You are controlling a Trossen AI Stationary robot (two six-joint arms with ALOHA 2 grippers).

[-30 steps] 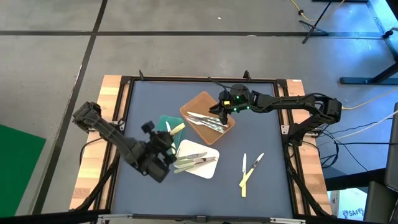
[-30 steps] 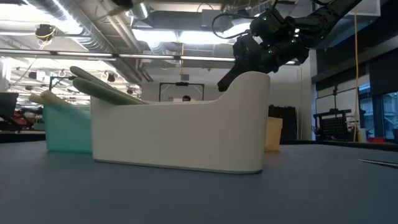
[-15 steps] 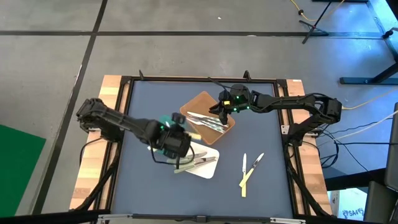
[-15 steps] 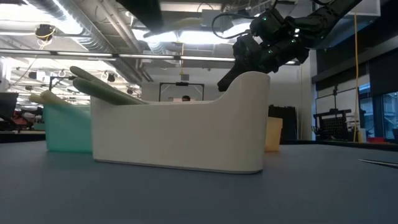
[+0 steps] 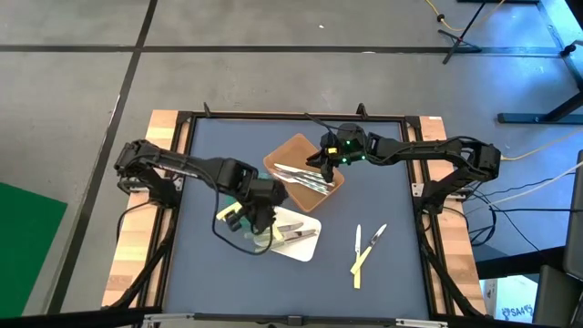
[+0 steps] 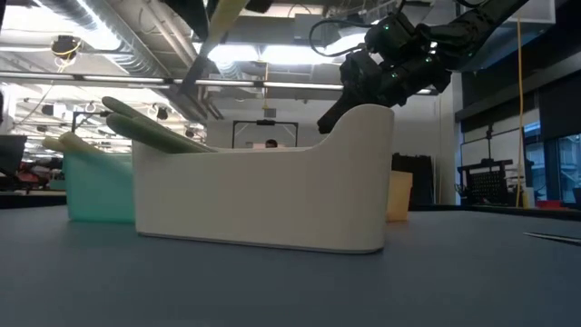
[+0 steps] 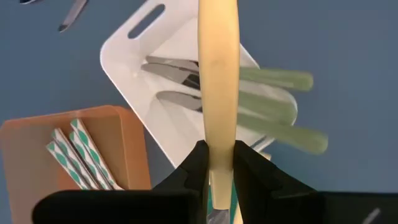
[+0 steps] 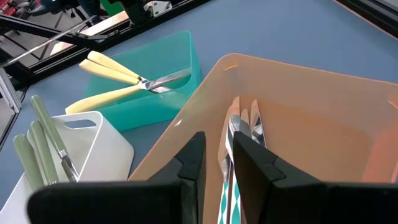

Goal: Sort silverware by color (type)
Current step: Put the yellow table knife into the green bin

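Left wrist view: left tool [image 7: 217, 163] grips a yellow-handled utensil [image 7: 217, 74], pinched between its fingers above the white tray [image 7: 127, 53].

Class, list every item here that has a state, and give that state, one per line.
Left claw, shut on a yellow-handled utensil, held in the air.
Right claw, over the brown tray.
Green tray, holds three yellow-handled pieces.
White tray, holds green-handled pieces.
Loose utensils, lying on the table.

Bright overhead light, blurred close foreground
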